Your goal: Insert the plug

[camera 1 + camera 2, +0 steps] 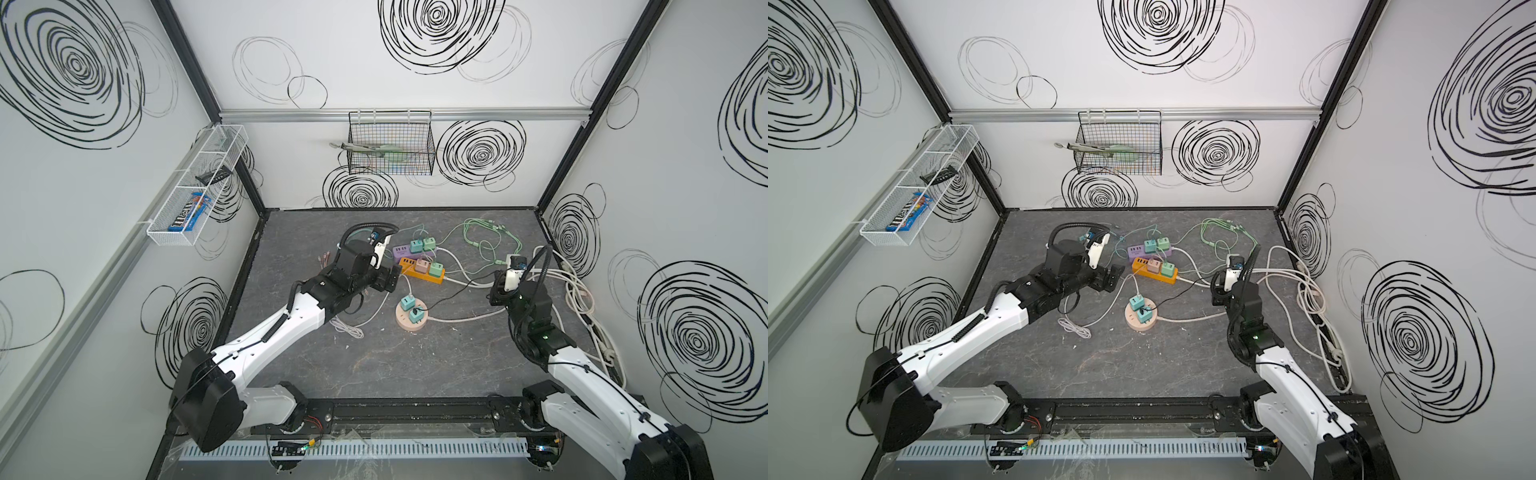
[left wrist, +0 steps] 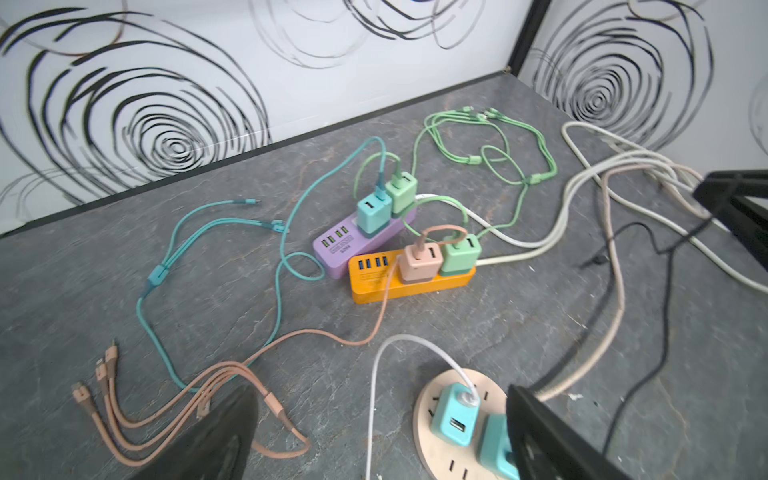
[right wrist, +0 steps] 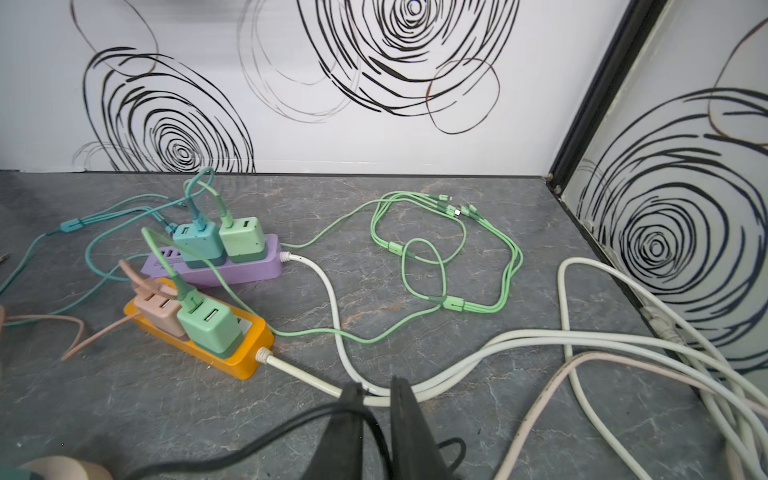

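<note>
2 top views: mounted high, angled down toward the back wall (image 1: 395,83), far off. Both cover the whole worktop (image 1: 415,365), nearly identical framing. Left wrist view: low, close, faces the back-right corner across the orange power strip (image 2: 411,291), purple power strip (image 2: 332,257) and round socket base (image 2: 436,453). Right wrist view: low, close, faces the back wall and shares both strips with the left wrist view.
</note>
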